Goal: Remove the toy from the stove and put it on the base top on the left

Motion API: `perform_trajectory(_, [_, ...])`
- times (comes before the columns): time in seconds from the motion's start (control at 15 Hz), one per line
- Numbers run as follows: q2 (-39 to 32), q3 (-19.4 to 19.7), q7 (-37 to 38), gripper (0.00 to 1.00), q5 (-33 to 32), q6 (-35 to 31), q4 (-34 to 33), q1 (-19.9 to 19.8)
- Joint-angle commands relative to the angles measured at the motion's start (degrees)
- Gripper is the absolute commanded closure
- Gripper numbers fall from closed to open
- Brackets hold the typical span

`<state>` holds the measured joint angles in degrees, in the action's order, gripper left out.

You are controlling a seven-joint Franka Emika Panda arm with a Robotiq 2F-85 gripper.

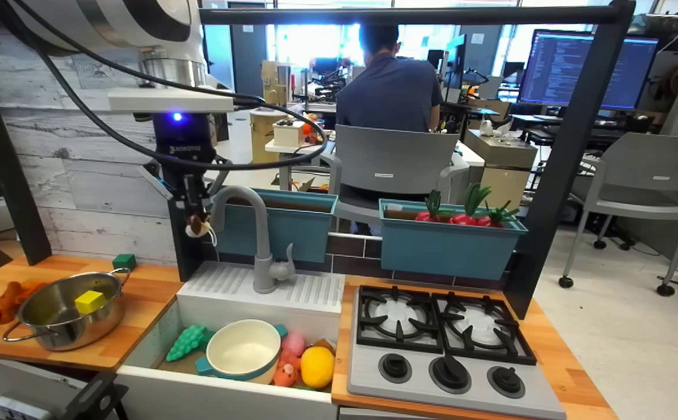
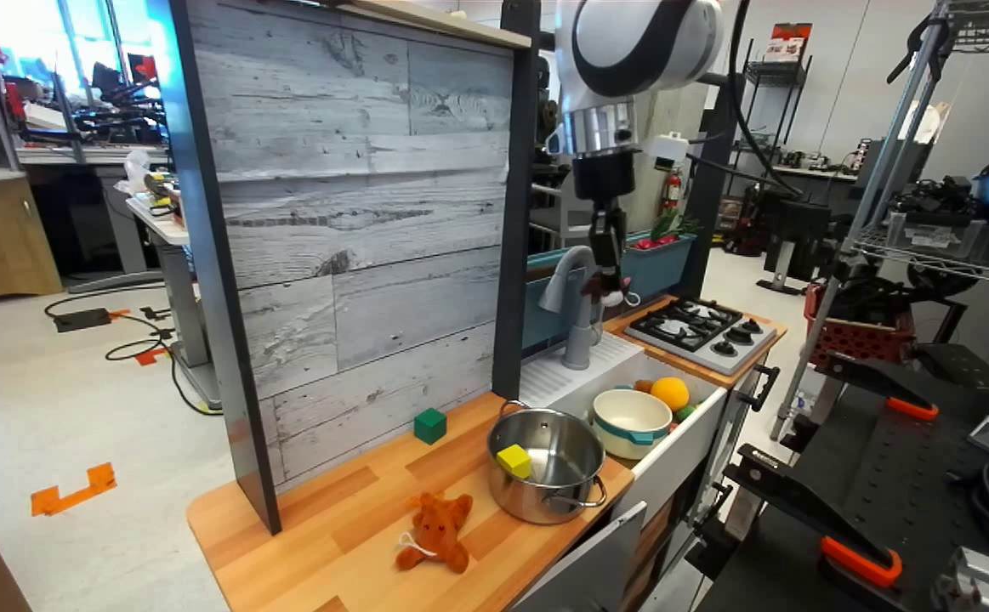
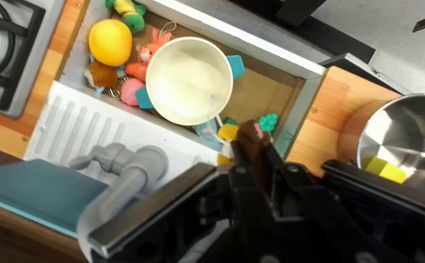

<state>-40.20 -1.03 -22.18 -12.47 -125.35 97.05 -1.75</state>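
Gripper (image 3: 254, 146): fingers stand close together, the narrow gap filled by the small brown toy (image 3: 249, 133), pinched at the tips. Toy in the air, beside the grey faucet (image 1: 262, 256) in both exterior views. Next out: white sink basin (image 1: 228, 399), cream pot (image 1: 244, 350) inside. One side of it: base top (image 1: 153, 286) bearing steel bowl (image 1: 79, 335), yellow block (image 1: 90, 302) within, and orange plush (image 2: 439, 529). Opposite side: stove (image 1: 420, 367).
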Motion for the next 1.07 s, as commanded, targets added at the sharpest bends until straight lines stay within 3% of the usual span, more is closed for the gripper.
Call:
perform_trajectory(0.0, [-4.7, -0.9, -4.3, 0.97, -4.1, 8.1, -8.5, 3.3])
perform_trajectory(0.47, [-7.2, 0.8, -7.4, 0.97, -9.6, 13.7, -10.9, 5.1])
perform_trajectory(1.0, [1.6, 1.6, -7.4, 0.97, -13.0, 7.9, 3.2, 2.3])
